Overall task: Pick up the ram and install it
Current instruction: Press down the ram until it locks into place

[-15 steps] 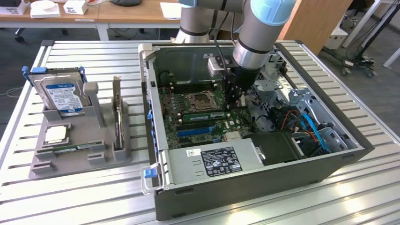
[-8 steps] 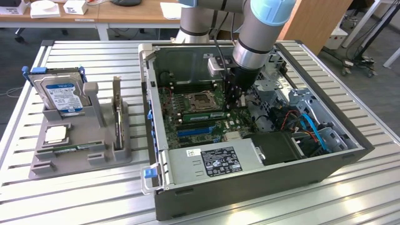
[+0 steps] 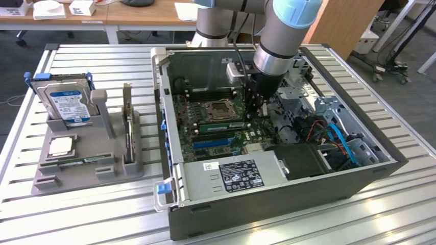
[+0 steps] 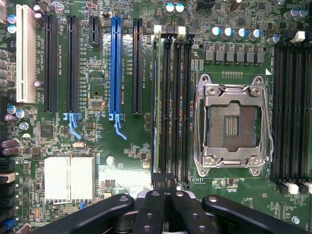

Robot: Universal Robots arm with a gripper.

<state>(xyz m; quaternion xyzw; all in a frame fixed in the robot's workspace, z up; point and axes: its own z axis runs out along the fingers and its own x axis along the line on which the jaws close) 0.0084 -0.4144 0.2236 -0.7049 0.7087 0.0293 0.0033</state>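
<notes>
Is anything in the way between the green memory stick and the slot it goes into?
Nothing visible is. The ram stands edge-on in line with the outermost of the memory slots beside the processor socket, with the shut gripper over one end. Whether it is fully seated cannot be told.

An open computer case [image 3: 272,153] is sitting on the bench [image 3: 381,214], a parts holder [image 3: 89,163] lying toward the exterior view's left.
</notes>
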